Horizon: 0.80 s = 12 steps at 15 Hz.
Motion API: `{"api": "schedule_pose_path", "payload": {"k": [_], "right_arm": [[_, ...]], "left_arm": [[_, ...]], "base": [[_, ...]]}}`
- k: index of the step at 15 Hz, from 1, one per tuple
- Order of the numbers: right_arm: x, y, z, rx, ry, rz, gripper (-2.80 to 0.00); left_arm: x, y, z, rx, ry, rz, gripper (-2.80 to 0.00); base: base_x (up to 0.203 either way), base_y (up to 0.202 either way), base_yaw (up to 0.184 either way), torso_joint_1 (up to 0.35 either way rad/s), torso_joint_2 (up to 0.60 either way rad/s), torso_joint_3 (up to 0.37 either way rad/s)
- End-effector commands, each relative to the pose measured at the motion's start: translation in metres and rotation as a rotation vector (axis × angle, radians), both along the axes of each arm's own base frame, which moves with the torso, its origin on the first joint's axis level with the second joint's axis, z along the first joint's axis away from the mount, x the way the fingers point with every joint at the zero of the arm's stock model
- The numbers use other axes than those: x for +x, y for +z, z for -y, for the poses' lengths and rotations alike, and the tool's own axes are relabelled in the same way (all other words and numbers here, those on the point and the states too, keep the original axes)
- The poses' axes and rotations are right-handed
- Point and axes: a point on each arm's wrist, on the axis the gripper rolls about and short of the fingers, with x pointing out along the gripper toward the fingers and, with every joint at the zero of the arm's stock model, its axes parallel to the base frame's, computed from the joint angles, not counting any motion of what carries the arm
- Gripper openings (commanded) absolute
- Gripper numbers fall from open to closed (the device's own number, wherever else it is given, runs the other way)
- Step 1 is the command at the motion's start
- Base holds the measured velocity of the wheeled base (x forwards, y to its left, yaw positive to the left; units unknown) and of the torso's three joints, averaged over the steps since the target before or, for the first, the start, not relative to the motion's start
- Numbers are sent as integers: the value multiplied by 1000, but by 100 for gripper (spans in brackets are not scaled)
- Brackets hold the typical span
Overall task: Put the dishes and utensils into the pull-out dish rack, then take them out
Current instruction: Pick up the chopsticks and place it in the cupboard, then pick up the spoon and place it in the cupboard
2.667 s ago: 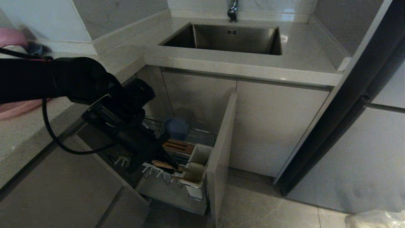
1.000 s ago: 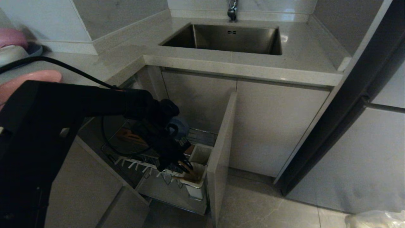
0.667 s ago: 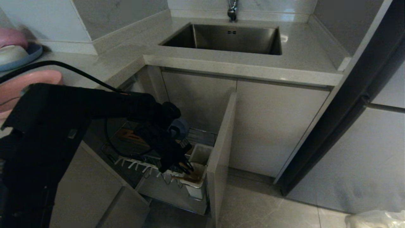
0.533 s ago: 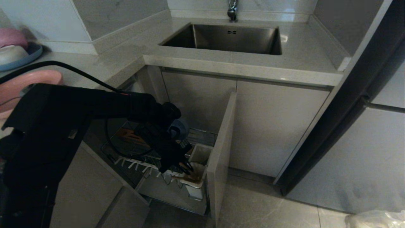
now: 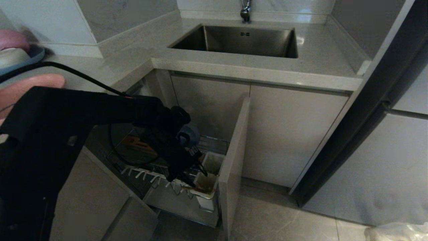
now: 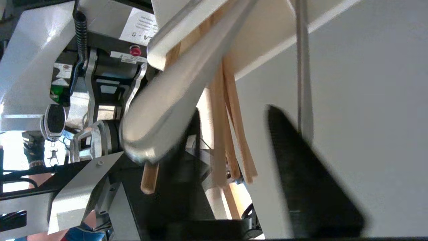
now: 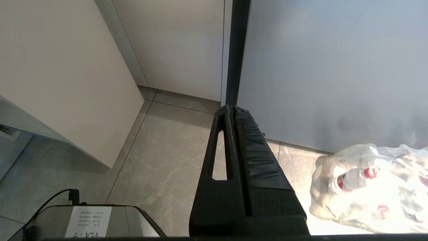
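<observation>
The pull-out dish rack (image 5: 174, 201) stands drawn out below the counter, its beige front panel (image 5: 234, 160) towards the floor. My left gripper (image 5: 197, 174) reaches down over the near white utensil cup (image 5: 205, 184). Its fingers (image 6: 307, 174) stand apart, open. The wooden chopsticks (image 6: 230, 134) lean in that cup between them, touching neither, and their ends (image 5: 190, 189) stick out over its rim. The grey metal spoon (image 6: 167, 110) lies in the same cup. A blue-grey bowl (image 5: 192, 134) sits deeper in the rack, half behind my wrist. The pink plate (image 5: 20, 90) lies on the counter at left. My right gripper (image 7: 232, 110) hangs shut over the floor.
A second white cup (image 5: 212, 160) stands just behind the first. White pegs (image 5: 140, 174) line the rack's near side. Small bowls on a dark blue plate (image 5: 13, 55) sit at the counter's far left. The sink (image 5: 240, 40) lies ahead. A plastic bag (image 7: 367, 187) lies on the floor.
My left gripper's fingers have parted and let go of the chopsticks, which now stand in the near cup. The arm itself has moved down and a little sideways.
</observation>
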Motion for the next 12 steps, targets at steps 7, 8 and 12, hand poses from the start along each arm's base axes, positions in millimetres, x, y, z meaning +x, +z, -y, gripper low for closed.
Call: {"api": "schedule_pose_path", "payload": {"k": [7,8,12], "right_arm": [[0,0,0,-1,0,-1,-280],[0,0,0,0,0,-1,-280],[0,0,0,-1,0,-1,-280]], "left_arm": [[-26,57,-12,-34,21,133,0],[-31,67,-14,-36,25,162,0],[-70,118,-30,-35,47,297,-280]], "base": [[0,0,0,0,0,0],[0,0,0,0,0,0],[0,0,0,0,0,0]]}}
